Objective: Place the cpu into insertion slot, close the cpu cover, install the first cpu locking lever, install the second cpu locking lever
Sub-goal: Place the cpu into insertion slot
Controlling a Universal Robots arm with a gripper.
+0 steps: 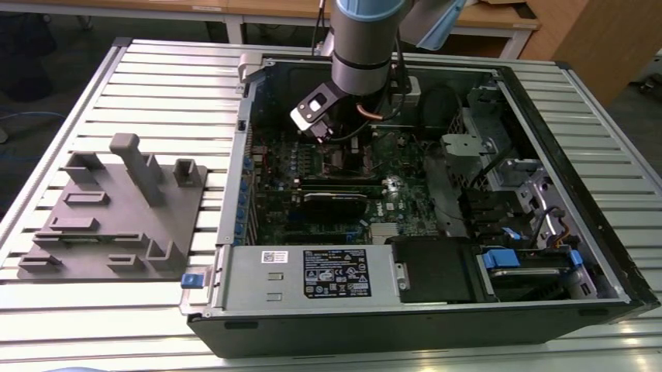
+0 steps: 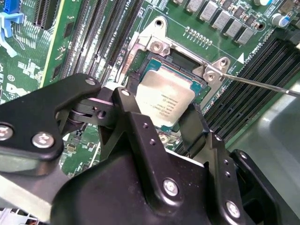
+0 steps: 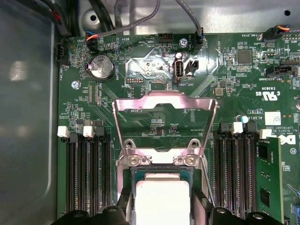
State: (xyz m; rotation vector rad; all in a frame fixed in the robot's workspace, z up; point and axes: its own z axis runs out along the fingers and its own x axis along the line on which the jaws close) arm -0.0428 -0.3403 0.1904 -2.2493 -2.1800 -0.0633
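Placement was in hand: gripper (image 2: pixel 160 104) part open around the cpu (image 2: pixel 165 93) in the insertion slot (image 2: pixel 180 60), cpu cover (image 3: pixel 164 99) raised; seating needed square alignment.

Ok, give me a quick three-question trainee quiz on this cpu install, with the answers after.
1. True or false: the cpu cover is shut over the insertion slot.
2. What is between the gripper's fingers? A) the cpu B) a cable C) a screwdriver
3. Fill in: the cpu's metal top is ____ in colour.
Key: 1 false, the cover stands open; 2 A; 3 silver.
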